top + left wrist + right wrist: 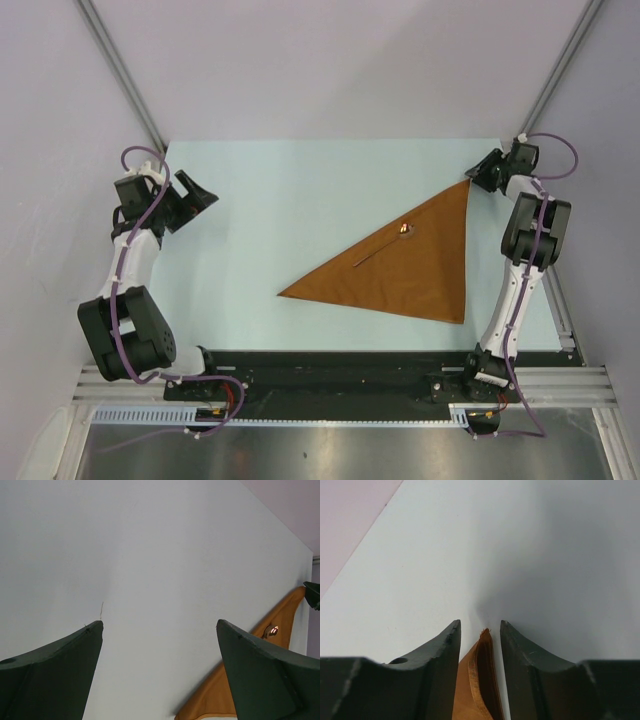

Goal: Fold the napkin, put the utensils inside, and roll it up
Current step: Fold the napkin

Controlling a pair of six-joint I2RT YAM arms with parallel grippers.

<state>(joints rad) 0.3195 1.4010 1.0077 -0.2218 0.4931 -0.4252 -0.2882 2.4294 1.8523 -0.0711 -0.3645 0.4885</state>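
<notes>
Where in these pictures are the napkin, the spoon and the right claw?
napkin (410,272): top view, middle of the triangular cloth.
spoon (378,248): top view, middle of its thin handle.
right claw (480,626): right wrist view, midway between its fingertips, just above the napkin's corner.

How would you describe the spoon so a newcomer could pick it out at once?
On the pale blue table, look right of centre for the rust-brown napkin folded into a triangle. The spoon lies on its far part, the only thing on the cloth: a thin dark handle running diagonally up to a small shiny copper bowl.
</notes>
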